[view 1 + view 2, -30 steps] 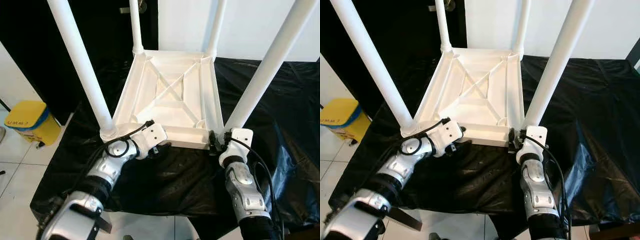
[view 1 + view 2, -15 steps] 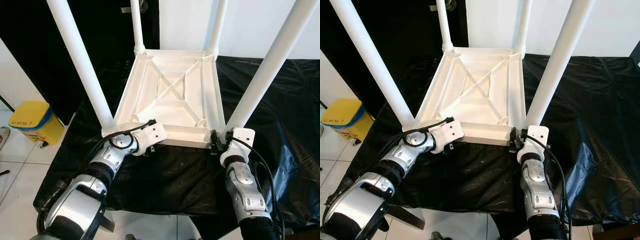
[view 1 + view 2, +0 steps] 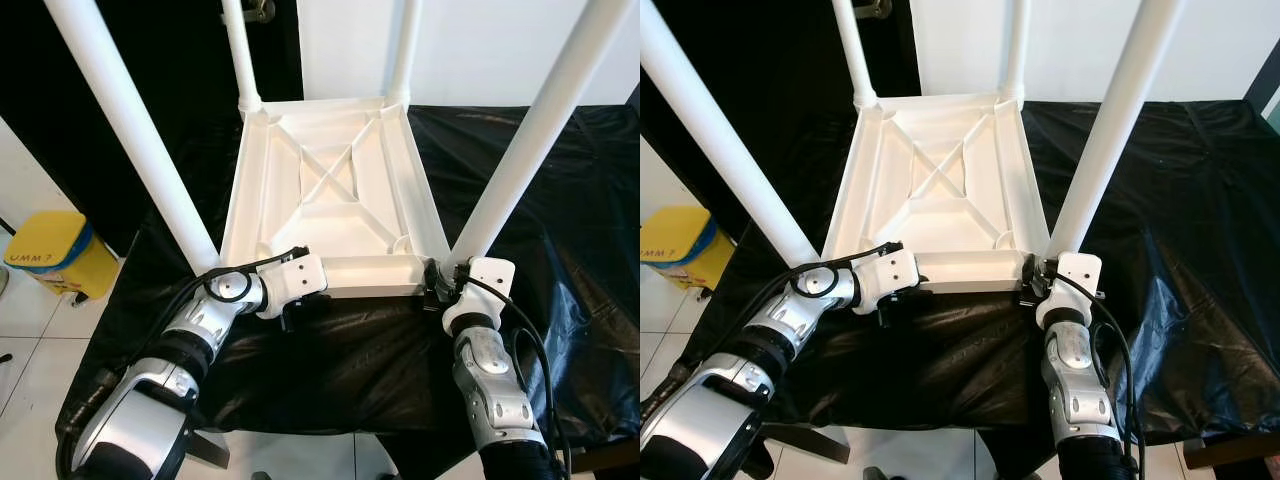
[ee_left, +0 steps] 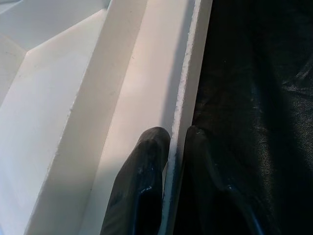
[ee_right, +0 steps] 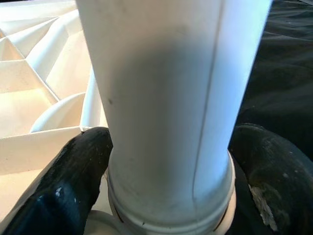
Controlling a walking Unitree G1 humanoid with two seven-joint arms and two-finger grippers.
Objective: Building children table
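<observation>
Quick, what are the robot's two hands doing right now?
Left gripper: jaws shut on the table rim.
Right gripper: jaws shut on a table leg.

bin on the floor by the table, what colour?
The bin is yellow with a blue band under its lid, clearest in the left eye view.

4 table legs (image 3: 120,110) cut off up top.

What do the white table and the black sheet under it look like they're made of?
Upside-down table: looks like moulded white plastic, matte to satin; the underside shows thin cast ribs in an X, and a leg in the right wrist view has a mould seam line. Black sheet: apparently thin plastic film, glossy and wrinkled with bright highlights; a coated fabric can't be ruled out.
</observation>
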